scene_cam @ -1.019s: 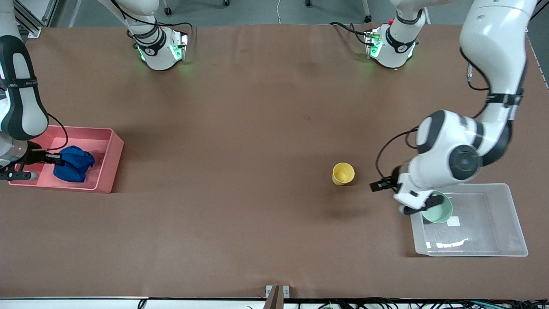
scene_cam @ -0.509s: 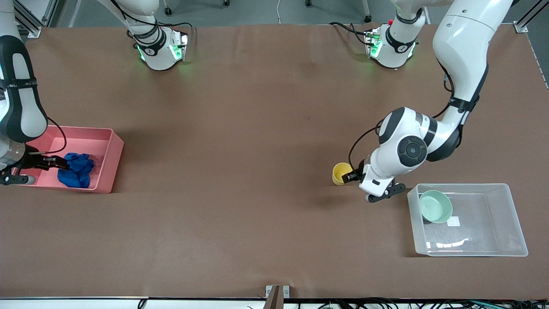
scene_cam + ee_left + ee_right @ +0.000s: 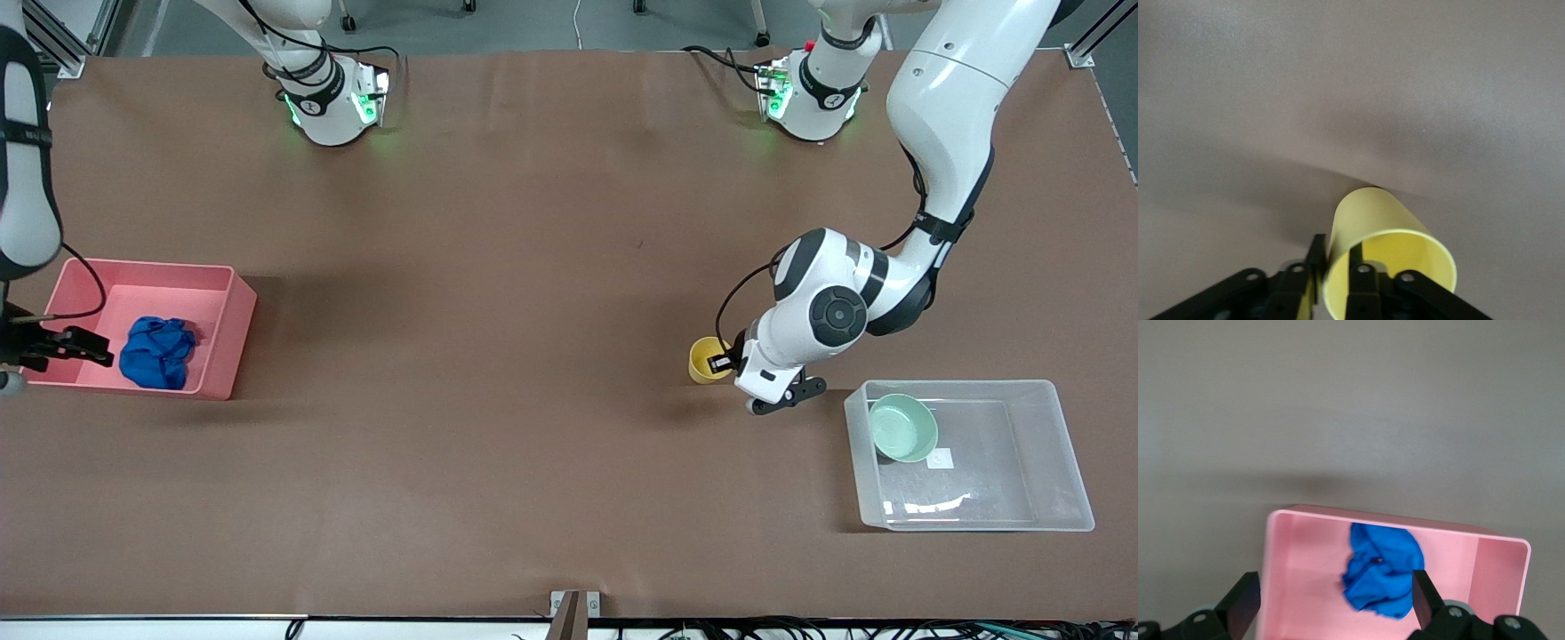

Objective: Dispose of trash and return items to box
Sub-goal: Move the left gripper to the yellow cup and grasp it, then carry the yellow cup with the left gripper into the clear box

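Observation:
The yellow cup (image 3: 705, 357) stands upright on the brown table, beside the clear box (image 3: 1067, 462) on its right-arm side. My left gripper (image 3: 725, 363) is at the cup's rim. In the left wrist view its fingers (image 3: 1317, 243) are closing around the cup (image 3: 1378, 213) wall, one outside and one inside. The mint bowl (image 3: 902, 428) lies in the clear box. The blue cloth wad (image 3: 158, 353) lies in the pink bin (image 3: 227, 333). My right gripper (image 3: 58, 366) hangs open and empty over that bin's outer end. The right wrist view shows the wad (image 3: 1381, 577) below the open gripper (image 3: 1335, 590).
A white sticker (image 3: 940, 459) lies on the clear box's floor beside the bowl. The pink bin (image 3: 1275, 547) sits at the right arm's end of the table, close to the table's edge. The two arm bases stand along the table's back edge.
My left gripper left the bowl in the clear box, moved to the yellow cup and began closing on its wall. My right gripper let go of the blue cloth in the pink bin and drew away.

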Controlling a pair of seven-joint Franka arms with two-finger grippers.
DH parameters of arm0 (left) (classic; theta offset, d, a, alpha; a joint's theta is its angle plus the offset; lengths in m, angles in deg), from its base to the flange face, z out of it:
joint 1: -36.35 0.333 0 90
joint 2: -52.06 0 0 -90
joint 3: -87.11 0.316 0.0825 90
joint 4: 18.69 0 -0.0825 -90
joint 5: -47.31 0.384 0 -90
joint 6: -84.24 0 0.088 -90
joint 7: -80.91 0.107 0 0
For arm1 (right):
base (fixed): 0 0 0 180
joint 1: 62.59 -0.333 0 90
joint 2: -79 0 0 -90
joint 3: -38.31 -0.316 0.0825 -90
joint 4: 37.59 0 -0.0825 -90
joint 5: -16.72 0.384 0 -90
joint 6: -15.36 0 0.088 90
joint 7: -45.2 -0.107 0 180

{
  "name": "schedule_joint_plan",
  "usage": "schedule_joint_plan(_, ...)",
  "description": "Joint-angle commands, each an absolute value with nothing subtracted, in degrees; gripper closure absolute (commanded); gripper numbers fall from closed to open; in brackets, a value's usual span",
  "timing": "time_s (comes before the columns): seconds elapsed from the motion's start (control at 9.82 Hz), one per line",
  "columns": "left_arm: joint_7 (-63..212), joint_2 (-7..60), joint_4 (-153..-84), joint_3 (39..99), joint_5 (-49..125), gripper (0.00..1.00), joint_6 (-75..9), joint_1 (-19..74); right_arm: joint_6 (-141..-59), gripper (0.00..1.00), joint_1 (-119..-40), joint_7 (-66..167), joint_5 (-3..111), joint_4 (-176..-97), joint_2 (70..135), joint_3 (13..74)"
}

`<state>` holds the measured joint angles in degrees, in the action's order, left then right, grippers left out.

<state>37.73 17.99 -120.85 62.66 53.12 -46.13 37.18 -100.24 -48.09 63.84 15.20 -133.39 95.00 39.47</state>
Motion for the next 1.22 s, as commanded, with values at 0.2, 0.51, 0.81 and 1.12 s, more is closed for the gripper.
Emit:
schedule_joint_plan(0.2,42.72,20.94,-109.70,63.20,54.96,1.00,-34.55,42.22,-86.53,0.00,-54.14,55.32,14.44,-131.81,83.95,39.37)
schedule_joint_plan(0.51,62.30,20.95,-104.56,63.47,56.01,1.00,-31.77,51.80,-80.02,0.00,-58.01,52.60,14.44,-132.16,77.61,39.28)
schedule_joint_plan(0.81,74.98,18.58,-103.16,63.55,63.83,1.00,-31.86,57.26,-76.41,0.00,-60.21,51.70,14.44,-132.16,73.91,39.28)
schedule_joint_plan(1.12,79.50,13.40,-102.62,63.47,63.23,1.00,-35.79,61.66,-74.99,0.00,-61.54,50.65,14.44,-130.94,73.55,39.19)
